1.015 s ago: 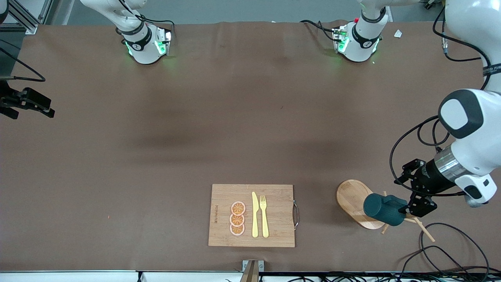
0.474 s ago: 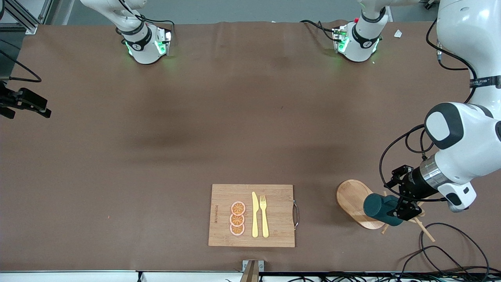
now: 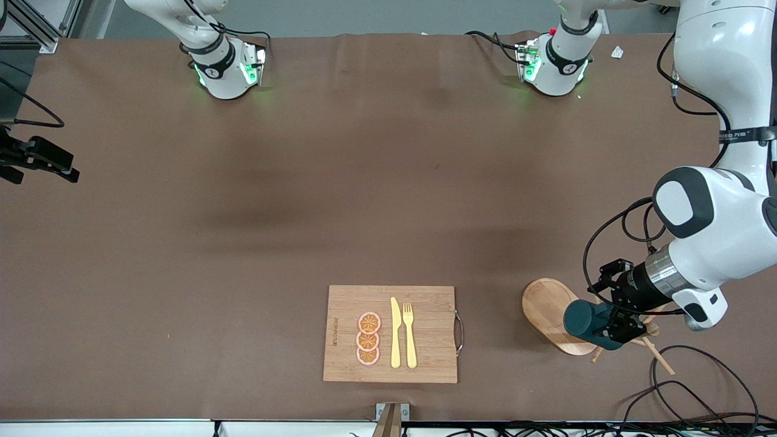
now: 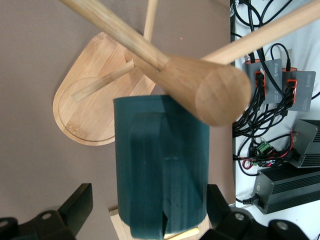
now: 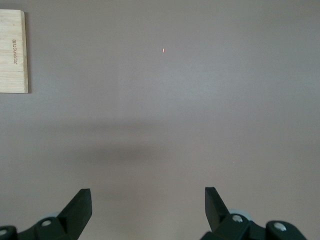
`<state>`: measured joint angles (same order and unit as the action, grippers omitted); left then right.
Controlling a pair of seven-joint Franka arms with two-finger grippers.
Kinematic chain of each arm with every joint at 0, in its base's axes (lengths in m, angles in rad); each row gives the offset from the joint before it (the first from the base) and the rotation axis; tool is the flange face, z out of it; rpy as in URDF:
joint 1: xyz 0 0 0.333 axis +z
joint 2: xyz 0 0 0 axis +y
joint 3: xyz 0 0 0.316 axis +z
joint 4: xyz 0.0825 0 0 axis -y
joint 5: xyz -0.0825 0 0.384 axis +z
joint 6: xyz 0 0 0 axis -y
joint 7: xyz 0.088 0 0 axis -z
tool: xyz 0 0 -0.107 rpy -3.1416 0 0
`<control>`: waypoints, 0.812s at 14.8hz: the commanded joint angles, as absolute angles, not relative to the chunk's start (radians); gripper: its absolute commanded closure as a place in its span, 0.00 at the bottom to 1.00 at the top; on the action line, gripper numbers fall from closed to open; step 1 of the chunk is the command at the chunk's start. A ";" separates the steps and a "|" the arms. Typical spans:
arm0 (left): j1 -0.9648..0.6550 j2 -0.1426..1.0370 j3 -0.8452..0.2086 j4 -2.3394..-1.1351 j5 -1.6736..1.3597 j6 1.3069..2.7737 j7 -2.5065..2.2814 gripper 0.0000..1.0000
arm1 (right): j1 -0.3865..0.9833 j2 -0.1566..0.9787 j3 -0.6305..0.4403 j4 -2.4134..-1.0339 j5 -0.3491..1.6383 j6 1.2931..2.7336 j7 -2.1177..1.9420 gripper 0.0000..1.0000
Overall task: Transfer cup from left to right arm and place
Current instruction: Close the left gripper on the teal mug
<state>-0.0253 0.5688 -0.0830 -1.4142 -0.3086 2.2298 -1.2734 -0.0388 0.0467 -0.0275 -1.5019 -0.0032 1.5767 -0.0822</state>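
The dark teal ribbed cup hangs sideways on a peg of a wooden mug rack, over the rack's oval base, near the left arm's end of the table. In the left wrist view the cup fills the space between the fingers, its handle facing the camera, under the rack's post. My left gripper is open with its jaws either side of the cup. My right gripper is open and empty, waiting over the right arm's end of the table.
A bamboo cutting board with orange slices, a yellow knife and a fork lies near the front edge. Its corner shows in the right wrist view. Black cables lie near the rack.
My left gripper has moved in along the cup, so its fingers now straddle the cup's body. The cup stays on its peg. The right gripper barely shifted.
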 commanded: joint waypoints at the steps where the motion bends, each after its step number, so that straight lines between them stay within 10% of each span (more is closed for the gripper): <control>1: -0.020 0.581 -0.086 -1.391 -0.327 2.232 -1.233 0.00 | -0.043 0.028 -0.023 -1.522 -0.014 1.585 -0.081 0.00; 12: -0.015 0.594 -0.087 -1.388 -0.363 2.244 -1.180 0.00 | -0.041 0.029 -0.023 -1.523 -0.014 1.585 -0.081 0.00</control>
